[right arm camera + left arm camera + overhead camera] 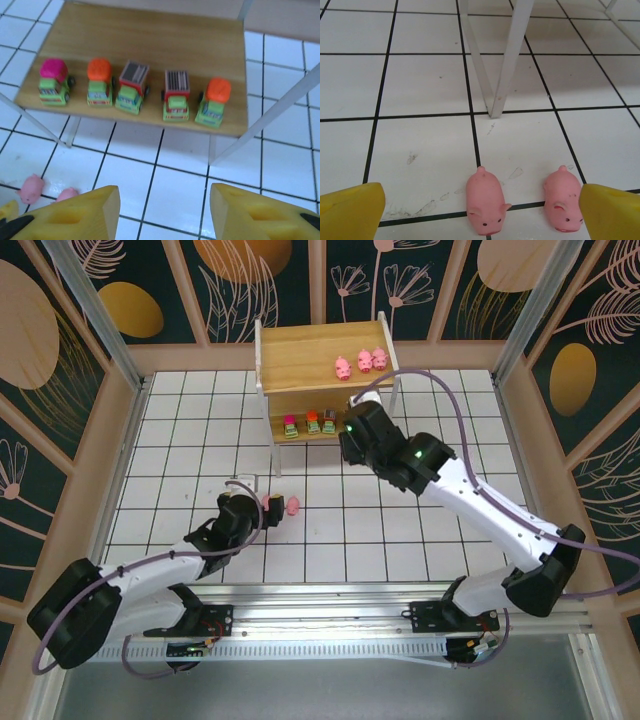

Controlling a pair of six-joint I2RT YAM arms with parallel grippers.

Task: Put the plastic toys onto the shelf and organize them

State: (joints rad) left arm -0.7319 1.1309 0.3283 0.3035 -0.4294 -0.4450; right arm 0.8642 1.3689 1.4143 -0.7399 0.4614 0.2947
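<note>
Mostly sorted: the shelf (pixel 300 355) has 2 light wooden boards on a thin white frame and stands at the middle of the table's (pixel 190 440) far edge. Its top board carries 3 pink pigs (pixel 363 362) in a row near the right end.

From the right wrist, the lower board carries 5 small green trucks (pixel 132 92) in a row along its front edge. Their tops run, left to right, magenta, orange, red striped box, red striped box, orange. All are upright, noses toward the camera, with small gaps between them.

The overhead view gives 3 of those trucks, on the lower board's left part. The rest of that board is covered by the top board and the right arm (pixel 440 475). From up there the truck colours can still be told apart.

2 loose pigs (pixel 486 207) lie on the white tiles in front of the shelf's left leg (pixel 506 55), side by side, apart, snouts toward the left wrist camera. The right wrist view catches them at its lower left corner, blurred.

State of the left gripper (pixel 481 189): released, jaws spread wide, low over the tiles with one loose pig between its yellow fingers (pixel 350 212), the other outside the right finger. The pig at the right of that view sits just beside one finger; contact cannot be told. Both fingers are cut off by the frame bottom.

State of the right gripper (pixel 164 192): it hovers in front of the lower board, fingers parted with nothing between them, and their bases are cut off at the frame edge
</note>
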